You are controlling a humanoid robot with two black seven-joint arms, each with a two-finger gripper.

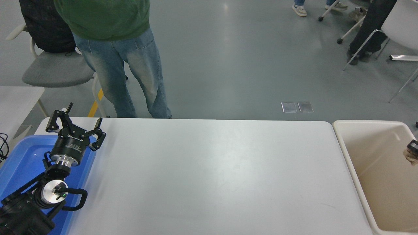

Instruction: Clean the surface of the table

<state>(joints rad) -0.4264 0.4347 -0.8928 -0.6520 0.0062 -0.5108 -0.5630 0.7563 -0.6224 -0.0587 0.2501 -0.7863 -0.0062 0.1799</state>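
Matte, smooth white table surface [209,176]

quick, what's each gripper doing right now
Left gripper: jaws open, empty, over the blue tray.
Right gripper: only its tip shows beside brown crumpled paper; cannot tell.
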